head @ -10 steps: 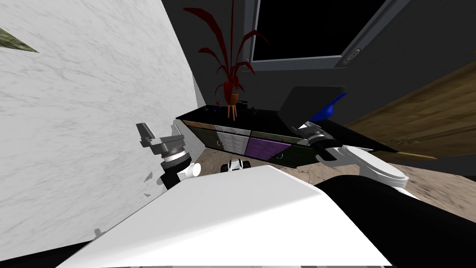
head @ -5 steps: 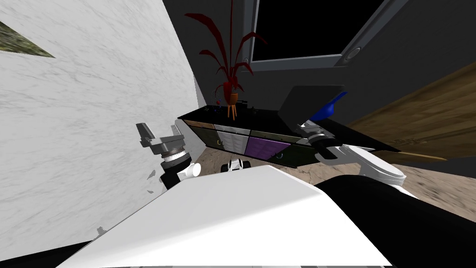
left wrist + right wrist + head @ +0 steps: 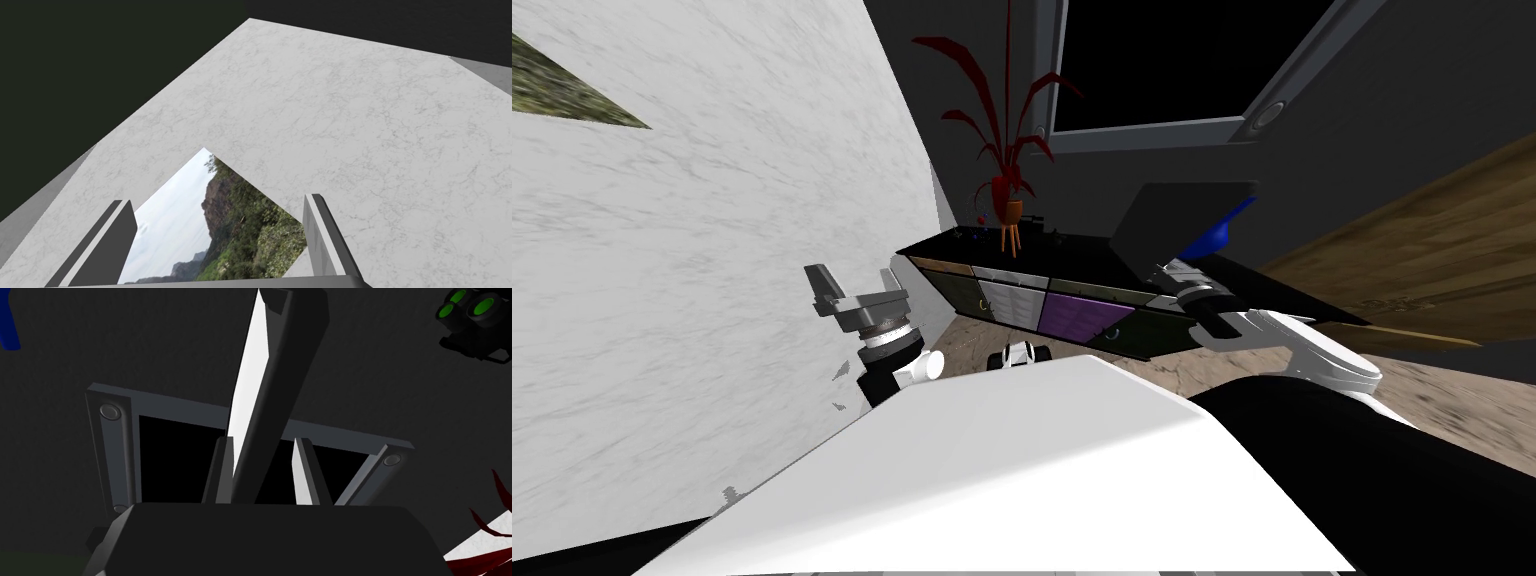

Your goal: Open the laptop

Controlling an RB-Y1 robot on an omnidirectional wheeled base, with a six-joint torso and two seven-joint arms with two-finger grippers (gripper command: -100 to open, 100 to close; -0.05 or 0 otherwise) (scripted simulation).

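A dark grey laptop (image 3: 1180, 216) stands on the black top of a low sideboard (image 3: 1072, 258), its lid raised and leaning back. My right gripper (image 3: 1167, 272) is at the lid's lower near edge. In the right wrist view the lid (image 3: 280, 363) runs edge-on between the two fingers, its pale screen side against one finger (image 3: 220, 468) and the other finger (image 3: 306, 473) close by its dark back. The right gripper (image 3: 261, 440) is open around the lid. My left gripper (image 3: 857, 288) is held up beside the marble wall, open (image 3: 220, 240) and empty.
A red-leaved plant (image 3: 1007, 190) in an orange pot stands on the sideboard's left end. A blue object (image 3: 1220, 235) lies behind the laptop. A small black object with green lenses (image 3: 470, 318) sits nearby. A grey-framed window (image 3: 1152, 130) with a black area is behind. Coloured drawer fronts (image 3: 1072, 315) face me.
My right gripper's fingers are still apart, with the laptop lid between them. The head's picture has shifted a little; the left arm has stayed put.
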